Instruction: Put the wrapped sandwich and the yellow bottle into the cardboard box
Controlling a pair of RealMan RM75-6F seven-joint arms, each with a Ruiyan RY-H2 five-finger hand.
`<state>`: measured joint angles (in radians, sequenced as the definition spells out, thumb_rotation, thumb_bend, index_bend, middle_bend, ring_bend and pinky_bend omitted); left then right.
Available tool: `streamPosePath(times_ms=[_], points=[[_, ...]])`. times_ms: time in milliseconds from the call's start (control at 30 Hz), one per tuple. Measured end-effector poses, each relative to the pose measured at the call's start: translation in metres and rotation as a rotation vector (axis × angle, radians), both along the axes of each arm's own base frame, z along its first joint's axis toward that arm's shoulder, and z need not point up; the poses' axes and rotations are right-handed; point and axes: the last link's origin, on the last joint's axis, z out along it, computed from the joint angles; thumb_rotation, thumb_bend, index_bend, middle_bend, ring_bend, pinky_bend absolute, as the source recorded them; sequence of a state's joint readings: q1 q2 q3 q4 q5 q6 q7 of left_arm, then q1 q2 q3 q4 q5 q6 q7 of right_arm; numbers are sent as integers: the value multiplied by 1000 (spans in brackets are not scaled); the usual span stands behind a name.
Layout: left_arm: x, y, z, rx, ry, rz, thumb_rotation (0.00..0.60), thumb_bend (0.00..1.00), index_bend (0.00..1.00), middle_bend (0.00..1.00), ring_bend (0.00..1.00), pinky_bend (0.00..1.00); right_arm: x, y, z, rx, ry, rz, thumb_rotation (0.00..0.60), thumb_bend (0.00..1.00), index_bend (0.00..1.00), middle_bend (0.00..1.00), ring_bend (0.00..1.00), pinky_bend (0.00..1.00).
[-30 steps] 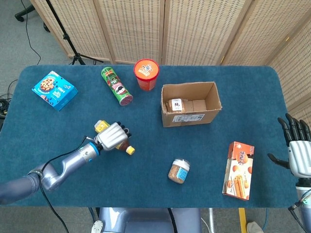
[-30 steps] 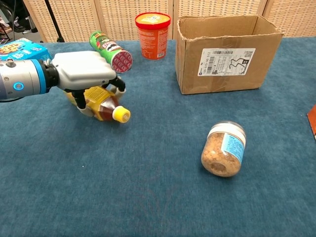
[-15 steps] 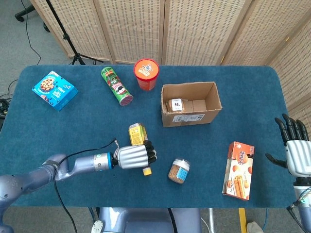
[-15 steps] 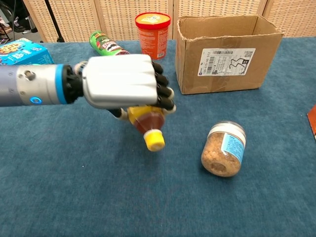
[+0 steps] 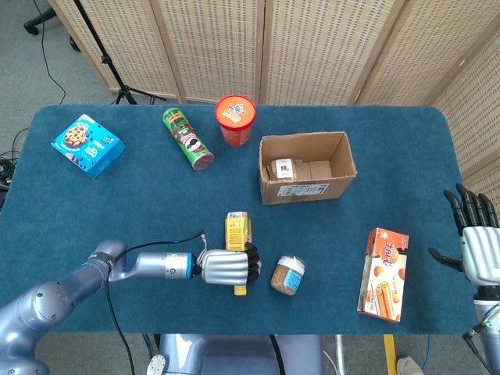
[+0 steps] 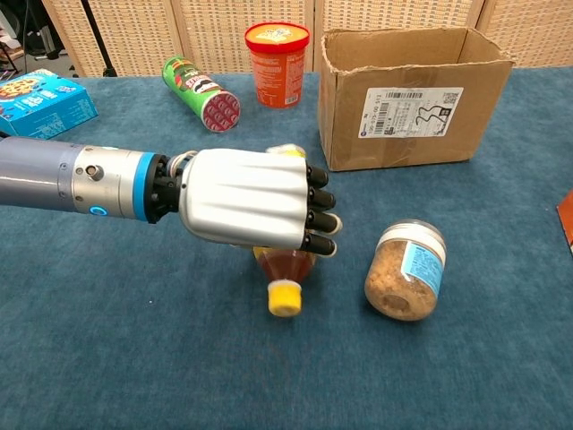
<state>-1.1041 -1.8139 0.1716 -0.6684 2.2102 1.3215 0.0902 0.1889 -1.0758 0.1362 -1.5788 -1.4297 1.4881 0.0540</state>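
Carried rightward from its spot a second ago near the table's left-centre, the yellow plastic bottle with the yellow cap (image 5: 238, 242) now sits in front of the open brown cardboard box (image 5: 306, 167), on the blue cloth-covered table (image 5: 101, 211). Its cap has swung from pointing right to pointing toward the robot. The silver left hand (image 5: 226, 267) grips the bottle from above, fingers curled down over its body with the black fingertips (image 6: 320, 220) pressed side by side; in the chest view the amber neck and cap (image 6: 286, 298) poke out below the hand (image 6: 246, 208).

Inside the cardboard box (image 6: 412, 94), against its left end, lies the wrapped sandwich (image 5: 282, 169) with a white label on top.

At the table's right edge, the right hand (image 5: 475, 242) holds nothing, fingers spread and pointing away from the robot; it has barely shifted.

A glass jar of brown spread with a blue label (image 5: 287, 275) lies on its side just right of the left hand, near but not touching. An orange biscuit box (image 5: 383, 274) lies further right. Along the far side are a blue cookie box (image 5: 87, 145), a green crisp tube (image 5: 187, 138) on its side and an upright orange cup (image 5: 235, 119).
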Motion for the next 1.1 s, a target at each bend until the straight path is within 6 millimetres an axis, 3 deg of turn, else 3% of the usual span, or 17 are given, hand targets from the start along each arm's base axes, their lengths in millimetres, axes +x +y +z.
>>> streamPosePath(times_ms=[67,167,367,533,667,833,1100], points=[[-1,1,1,-10,-6,17,600,0,160,0,29,238,1,1,0,0,1,4,600,0,0,0,0,0],[0,-3,6,-56,-52,64,600,0,26,0,0,171,2,1,-2,6,5,5,600,0,0,0,0,0],[2,-6,29,-100,-165,120,600,0,0,0,0,165,3,1,-5,19,13,9,600,0,0,0,0,0],[-12,1,69,-76,-248,169,600,0,0,0,0,165,3,1,-8,29,18,9,600,0,0,0,0,0],[-39,9,109,-11,-301,239,600,0,0,0,0,165,4,1,-10,35,27,9,600,0,0,0,0,0],[-87,11,149,91,-396,494,600,0,0,0,0,165,7,2,-15,53,48,27,600,0,0,0,0,0],[-174,-24,215,269,-631,1013,600,0,0,0,0,160,22,-5,-22,119,111,150,600,0,0,0,0,0]])
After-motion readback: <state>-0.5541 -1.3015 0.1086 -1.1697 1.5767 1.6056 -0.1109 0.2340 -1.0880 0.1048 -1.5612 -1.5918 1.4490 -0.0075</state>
